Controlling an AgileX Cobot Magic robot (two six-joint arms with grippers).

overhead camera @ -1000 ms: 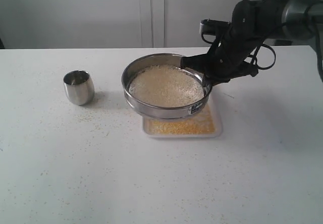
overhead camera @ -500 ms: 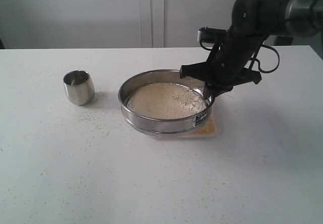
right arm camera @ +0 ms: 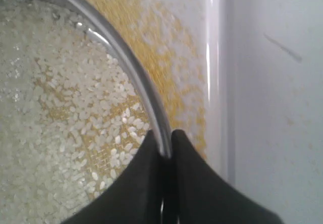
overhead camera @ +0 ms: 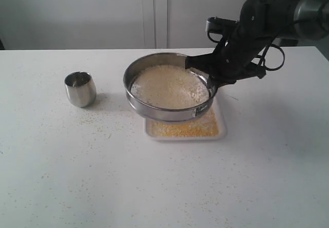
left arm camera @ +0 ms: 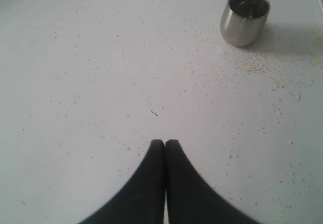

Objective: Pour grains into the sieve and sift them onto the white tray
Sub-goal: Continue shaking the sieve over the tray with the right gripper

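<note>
The round steel sieve (overhead camera: pixel 154 111) hangs above the far part of the white tray (overhead camera: pixel 222 134), holding pale whitish grains (overhead camera: pixel 169 87). My right gripper (overhead camera: pixel 211 88) is shut on the sieve rim (right arm camera: pixel 132 70) at its right side, one finger inside and one outside. Fine golden-yellow grains (overhead camera: pixel 185 129) lie on the tray's near part. In the right wrist view coarse pale grains (right arm camera: pixel 50 113) sit on the mesh and yellow grains (right arm camera: pixel 161 37) cover the tray (right arm camera: pixel 217 57) below. My left gripper (left arm camera: pixel 165 142) is shut on nothing, high over bare table.
A small rounded steel cup (overhead camera: pixel 80 89) stands upright left of the sieve, also seen as the cup (left arm camera: pixel 244 17) in the left wrist view. Stray grains (left arm camera: pixel 252 65) are scattered on the white table (overhead camera: pixel 103 176) around it. A white wall runs behind the table.
The sieve swung toward the near side half a second ago, covering most of the tray, and is now back at the far side, uncovering the tray's yellow grains. The left gripper shows no change.
</note>
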